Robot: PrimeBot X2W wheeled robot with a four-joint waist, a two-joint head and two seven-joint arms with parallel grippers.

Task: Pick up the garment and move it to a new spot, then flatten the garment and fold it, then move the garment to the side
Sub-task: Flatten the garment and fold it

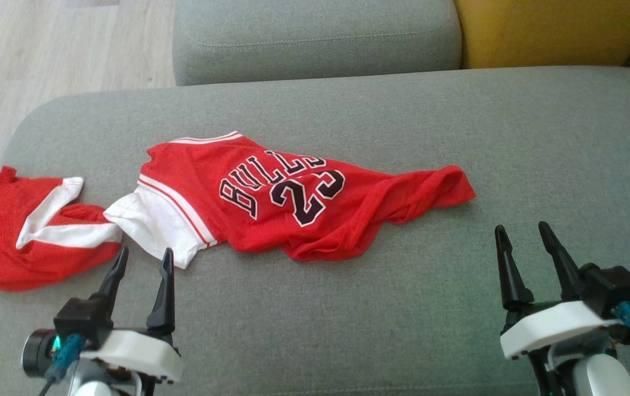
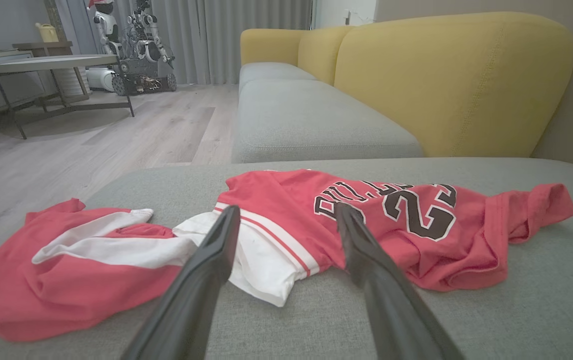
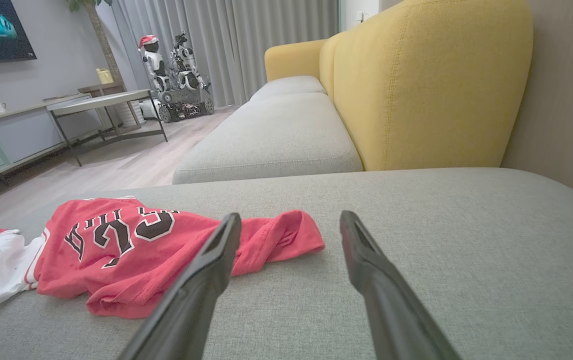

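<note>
The garment (image 1: 271, 198) is a red basketball jersey with white trim, black "BULLS 23" lettering and a white panel. It lies crumpled and stretched sideways across the grey cushion (image 1: 348, 308), one bunched red-and-white end (image 1: 29, 231) at the far left. My left gripper (image 1: 144, 258) is open just in front of the white panel (image 2: 261, 265), holding nothing. My right gripper (image 1: 521, 234) is open over bare cushion, to the right of the jersey's red hem (image 3: 286, 235). Both sets of fingers hover apart from the cloth.
A second grey seat cushion (image 1: 315, 38) and a yellow backrest (image 1: 557, 30) lie beyond. Wooden floor (image 1: 45, 60) drops off at the left edge. Across the room stand a low table (image 2: 51, 65) and another robot (image 3: 176, 65).
</note>
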